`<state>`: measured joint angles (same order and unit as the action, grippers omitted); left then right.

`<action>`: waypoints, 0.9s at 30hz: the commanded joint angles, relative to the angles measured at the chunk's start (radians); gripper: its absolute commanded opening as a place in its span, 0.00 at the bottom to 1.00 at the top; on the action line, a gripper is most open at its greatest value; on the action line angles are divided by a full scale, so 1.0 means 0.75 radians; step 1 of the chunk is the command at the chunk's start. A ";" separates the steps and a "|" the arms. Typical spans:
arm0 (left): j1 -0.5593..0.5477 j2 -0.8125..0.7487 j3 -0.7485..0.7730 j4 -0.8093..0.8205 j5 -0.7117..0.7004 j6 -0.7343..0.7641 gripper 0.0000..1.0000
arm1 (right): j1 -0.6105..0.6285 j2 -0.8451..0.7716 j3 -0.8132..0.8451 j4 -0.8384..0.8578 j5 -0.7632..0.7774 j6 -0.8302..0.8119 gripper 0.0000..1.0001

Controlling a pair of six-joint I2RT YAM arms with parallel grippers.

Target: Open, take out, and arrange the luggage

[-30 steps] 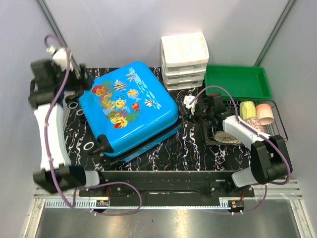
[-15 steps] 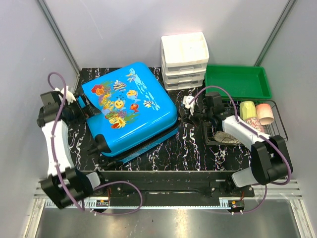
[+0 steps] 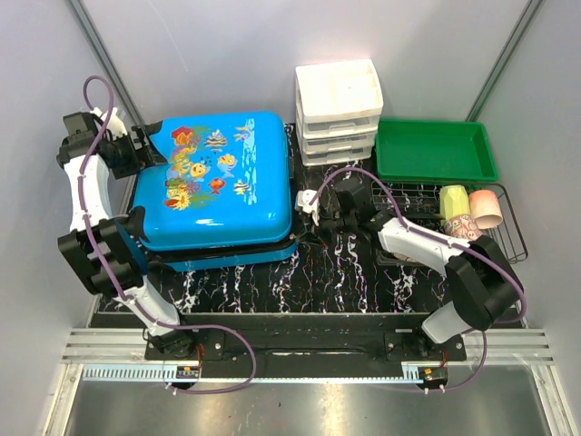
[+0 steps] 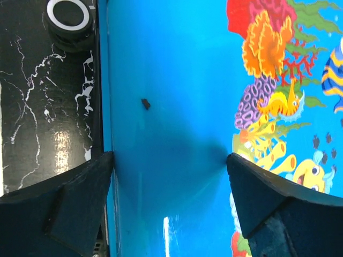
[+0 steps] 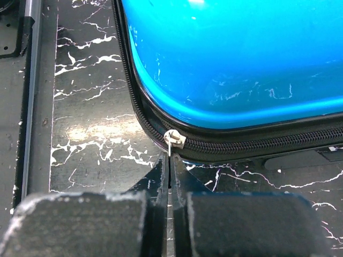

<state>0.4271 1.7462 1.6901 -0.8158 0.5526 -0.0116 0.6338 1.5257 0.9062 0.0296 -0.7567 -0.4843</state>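
The blue luggage lies flat and zipped shut on the black marble table, fish print up. My left gripper is open over the lid's back left corner. In the left wrist view the blue lid fills the space between my spread fingers, and my left gripper is close above it. A black wheel shows at the top left. My right gripper is at the luggage's right side. In the right wrist view my right gripper is shut on the silver zipper pull.
A white three-drawer organiser stands behind the luggage's right corner. A green tray is at the back right. A wire rack in front of it holds a yellow-green cup and a pink cup.
The luggage has turned and slid left, now square to the table. My left gripper moved down to its rear left corner. My right gripper moved left with the zipper.
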 commanded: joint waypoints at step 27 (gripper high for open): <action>-0.025 0.012 0.058 -0.221 -0.054 0.322 0.91 | -0.209 0.299 0.299 0.376 0.422 0.190 0.00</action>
<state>0.4133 1.7100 1.6978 -0.9203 0.5392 0.1837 0.5091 1.7084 1.0573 0.1879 -0.4297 -0.3805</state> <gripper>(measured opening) 0.900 0.007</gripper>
